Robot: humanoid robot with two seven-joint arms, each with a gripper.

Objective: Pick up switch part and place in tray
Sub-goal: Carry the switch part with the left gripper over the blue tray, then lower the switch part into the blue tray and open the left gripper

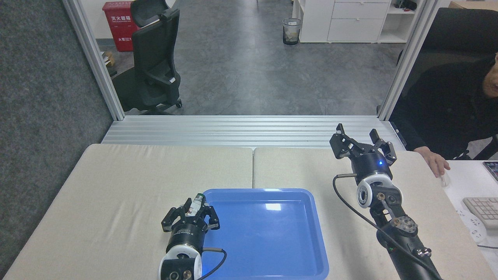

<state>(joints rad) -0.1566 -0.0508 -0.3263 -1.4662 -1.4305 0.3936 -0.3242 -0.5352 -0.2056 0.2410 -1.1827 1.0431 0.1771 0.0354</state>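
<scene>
The blue tray [272,233] lies on the table near the front, in the middle. My left gripper [193,210] hangs over the tray's left rim, shut on the switch part [195,203], a small whitish piece with an orange middle and a green tip pointing away from me. My right gripper [360,140] stands at the far right of the table, well away from the tray, open with nothing between its fingers.
The table is two beige pads with a seam [253,167] down the middle. A person in a dark sleeve rests a hand [435,161] at the right edge, beside a white desk with a keyboard [482,210]. An aluminium rail [249,130] borders the far edge.
</scene>
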